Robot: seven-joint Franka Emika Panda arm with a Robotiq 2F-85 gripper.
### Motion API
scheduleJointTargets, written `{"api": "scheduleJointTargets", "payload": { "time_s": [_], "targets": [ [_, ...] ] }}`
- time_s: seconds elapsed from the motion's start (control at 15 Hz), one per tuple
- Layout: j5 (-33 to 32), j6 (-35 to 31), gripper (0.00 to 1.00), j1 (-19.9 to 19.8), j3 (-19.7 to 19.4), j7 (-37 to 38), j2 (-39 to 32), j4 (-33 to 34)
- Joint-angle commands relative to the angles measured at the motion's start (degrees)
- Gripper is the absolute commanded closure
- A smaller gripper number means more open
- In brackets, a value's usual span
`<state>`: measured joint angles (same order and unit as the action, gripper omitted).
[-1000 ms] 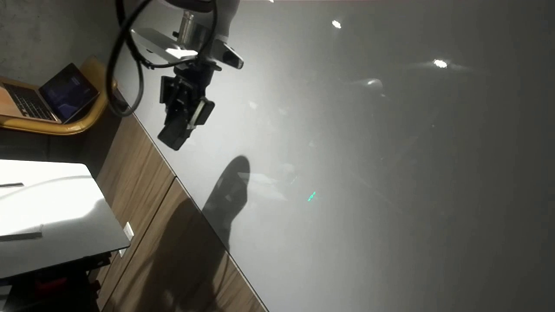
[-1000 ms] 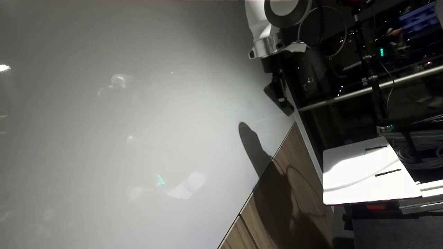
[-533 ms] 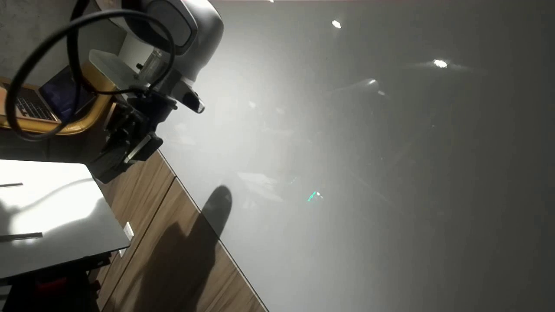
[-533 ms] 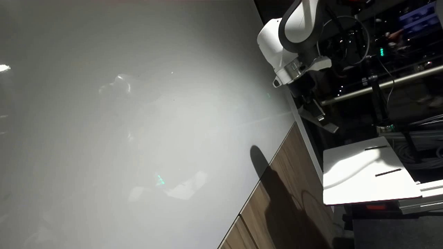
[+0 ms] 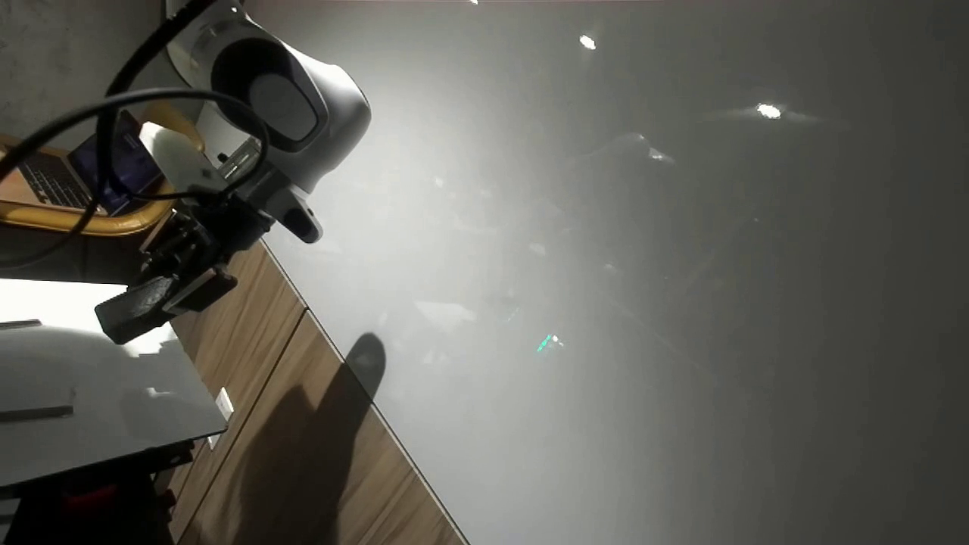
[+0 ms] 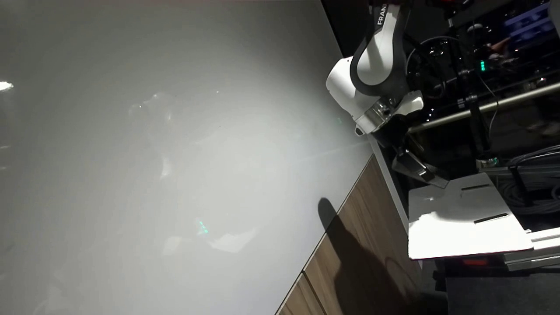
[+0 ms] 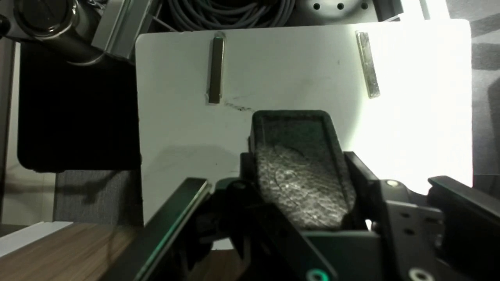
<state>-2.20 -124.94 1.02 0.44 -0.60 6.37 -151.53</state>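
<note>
A dark block (image 7: 297, 156) with a rough, shiny lower face is clamped between the fingers of my gripper (image 7: 300, 166), which is shut on it. In an exterior view the block (image 5: 136, 309) sticks out over the near part of a white panel (image 5: 166, 393). The wrist view shows that panel (image 7: 175, 125) behind the block, with two metal strips on it, a dark one (image 7: 216, 70) and a bright one (image 7: 368, 64). In an exterior view the block (image 6: 436, 178) appears at the panel's (image 6: 463, 236) upper left edge. Whether block and panel touch, I cannot tell.
A big glossy grey-white surface (image 5: 606, 378) meets wood-grain panelling (image 5: 250, 318). An open laptop (image 5: 60, 182) lies on a yellow-rimmed seat (image 5: 113, 225). Coiled grey cables (image 7: 234, 13) and metal rails (image 7: 121, 27) stand beyond the panel. A black cable loops from the arm.
The arm has swung away from the glossy surface and down towards the white panel, carrying the block. Its shadow has shifted across the panelling and now falls on the panel too.
</note>
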Motion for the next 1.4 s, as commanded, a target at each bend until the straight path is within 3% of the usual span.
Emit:
{"api": "scheduleJointTargets", "payload": {
  "time_s": [0.0, 0.8, 0.87, 0.93, 1.2, 1.33],
  "targets": [
    [1.91, 2.44, 0.68, 0.29, 0.53, 1.75, -4.60, 3.70],
    [1.78, 5.53, 0.68, 0.39, 0.68, 1.63, -11.45, 8.01],
    [1.80, 5.84, 0.60, 0.43, 0.76, 1.53, -11.68, 8.24],
    [1.80, 6.29, 0.28, 0.47, 0.85, 1.47, -11.82, 8.41],
    [1.85, 7.11, 0.02, 0.64, 1.15, 1.49, -12.18, 8.89],
    [1.79, 7.17, 0.00, 0.71, 1.13, 1.54, -12.18, 9.02]
  ]
}}
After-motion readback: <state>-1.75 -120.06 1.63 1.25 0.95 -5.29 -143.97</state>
